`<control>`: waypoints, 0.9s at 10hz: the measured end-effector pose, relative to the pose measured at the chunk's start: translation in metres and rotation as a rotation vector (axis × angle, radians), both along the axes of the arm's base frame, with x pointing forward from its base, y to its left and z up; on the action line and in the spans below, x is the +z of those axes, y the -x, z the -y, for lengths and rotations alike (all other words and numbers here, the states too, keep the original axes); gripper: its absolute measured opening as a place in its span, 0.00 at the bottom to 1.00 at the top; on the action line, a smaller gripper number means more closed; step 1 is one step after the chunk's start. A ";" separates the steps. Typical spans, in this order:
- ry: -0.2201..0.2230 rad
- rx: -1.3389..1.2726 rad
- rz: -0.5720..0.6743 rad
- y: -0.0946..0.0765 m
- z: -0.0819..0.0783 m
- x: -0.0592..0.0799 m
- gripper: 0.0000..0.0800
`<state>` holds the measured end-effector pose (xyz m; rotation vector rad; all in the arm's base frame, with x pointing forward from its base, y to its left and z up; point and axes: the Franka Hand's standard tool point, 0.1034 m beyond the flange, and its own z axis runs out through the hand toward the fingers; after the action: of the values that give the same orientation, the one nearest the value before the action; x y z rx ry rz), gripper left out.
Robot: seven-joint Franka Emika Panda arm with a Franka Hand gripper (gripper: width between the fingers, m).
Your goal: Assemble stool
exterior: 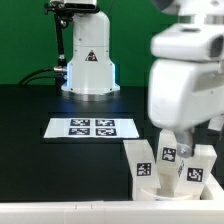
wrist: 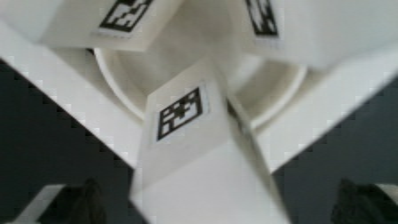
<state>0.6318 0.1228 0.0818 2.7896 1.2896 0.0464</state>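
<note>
Standing on the seat disc (exterior: 168, 186), three white legs (exterior: 170, 148), arm overhead

Open black table (exterior: 40, 160) all round marker board (exterior: 92, 127); cramped between upright stool legs (exterior: 170, 148) crowding seat disc (exterior: 150, 186) under hand.

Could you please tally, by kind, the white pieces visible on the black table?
seat disc: 1
block legs, all standing on the disc: 3
marker board: 1
Total: 5
</note>
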 end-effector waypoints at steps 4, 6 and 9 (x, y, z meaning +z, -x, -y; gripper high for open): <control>0.037 0.203 -0.007 -0.010 0.010 -0.010 0.81; 0.033 0.139 -0.005 -0.010 0.011 -0.010 0.65; 0.022 -0.030 0.005 -0.010 0.012 -0.010 0.42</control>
<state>0.6419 0.1108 0.0714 2.7880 1.2392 0.0376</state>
